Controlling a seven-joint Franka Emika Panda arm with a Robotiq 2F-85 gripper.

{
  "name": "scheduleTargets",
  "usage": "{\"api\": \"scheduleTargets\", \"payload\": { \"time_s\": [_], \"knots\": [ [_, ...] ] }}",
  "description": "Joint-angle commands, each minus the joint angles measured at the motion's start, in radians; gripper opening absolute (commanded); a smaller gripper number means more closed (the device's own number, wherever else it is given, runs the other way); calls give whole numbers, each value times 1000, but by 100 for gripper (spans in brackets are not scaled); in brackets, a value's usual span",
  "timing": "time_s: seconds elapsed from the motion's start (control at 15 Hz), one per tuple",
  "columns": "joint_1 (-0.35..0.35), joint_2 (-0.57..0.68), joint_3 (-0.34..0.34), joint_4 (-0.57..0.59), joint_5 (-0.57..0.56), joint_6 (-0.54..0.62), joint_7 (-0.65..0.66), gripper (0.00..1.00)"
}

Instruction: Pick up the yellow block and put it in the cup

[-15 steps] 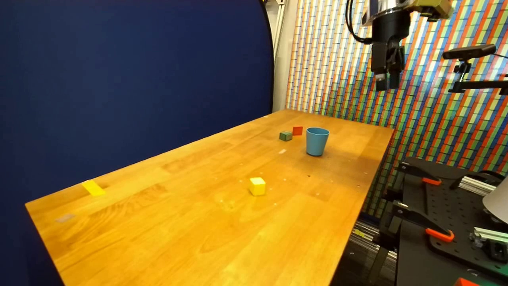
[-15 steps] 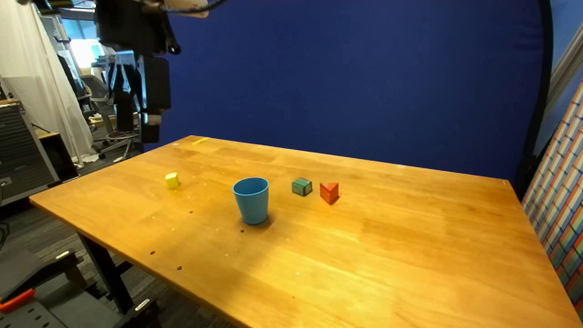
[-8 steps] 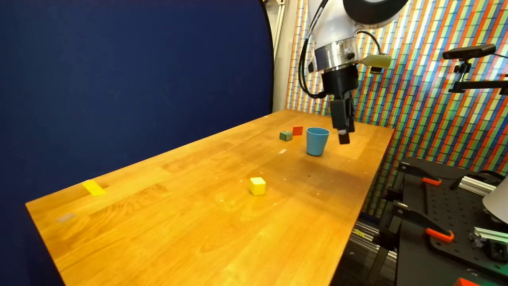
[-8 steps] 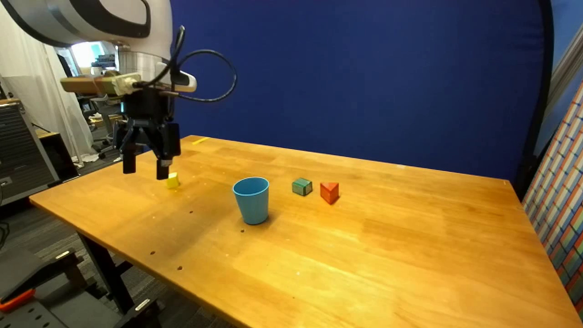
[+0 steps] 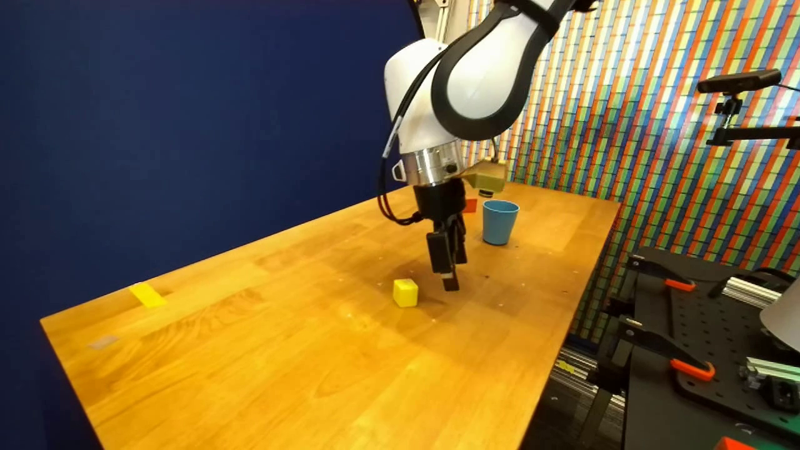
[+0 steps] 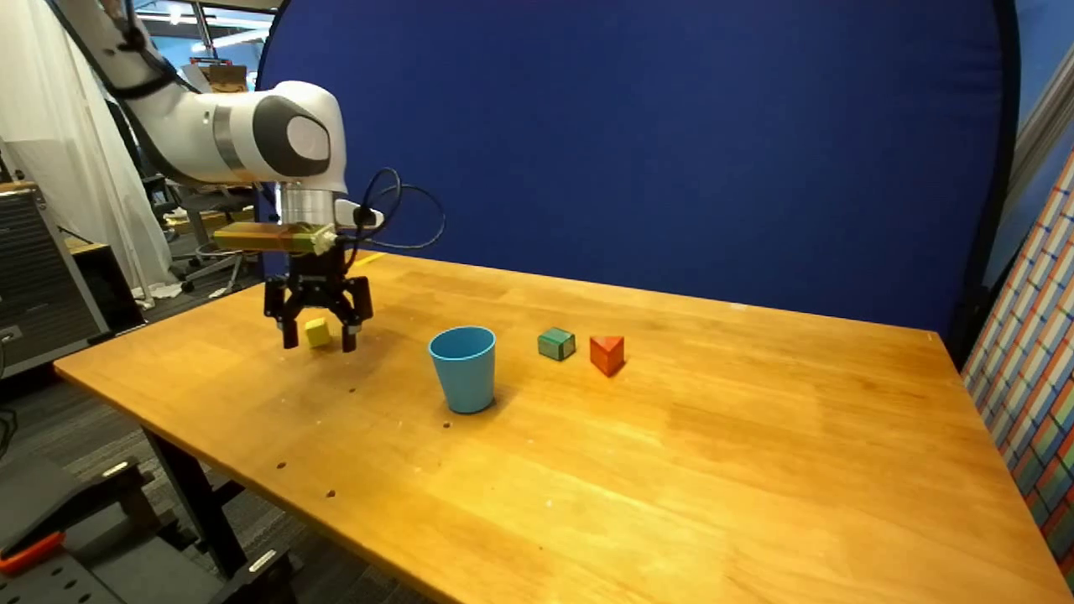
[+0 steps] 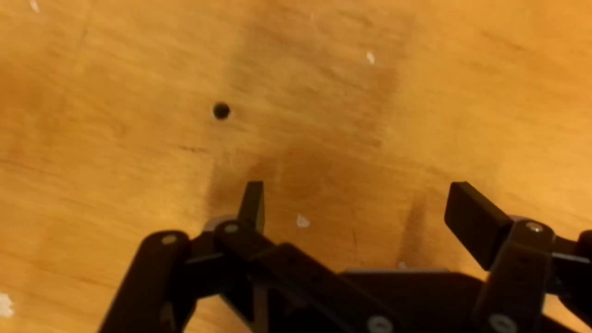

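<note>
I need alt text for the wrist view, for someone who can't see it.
A black gripper stands open at the bottom of the picture, fingers spread with nothing held, over a wooden tabletop. Neither the yellow block nor the cup is in this view. A round dark hole and pale specks mark the wood.

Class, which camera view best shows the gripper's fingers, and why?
The wrist view: there the gripper shows its two fingers largest and clearly apart. Both exterior views show them smaller; in an exterior view, the fingers partly overlap.
</note>
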Motion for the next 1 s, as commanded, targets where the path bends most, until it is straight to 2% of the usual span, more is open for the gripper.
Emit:
{"api": "scheduleTargets", "payload": {
  "time_s": [0.0,0.13,0.33,0.93],
  "knots": [
    [27,192,-6,237,-34,-29,-33,100],
    [34,248,-9,312,-39,-50,-42,100],
    [27,263,-3,369,-25,-109,-56,100],
    [50,271,47,430,20,-211,-46,100]
  ]
}}
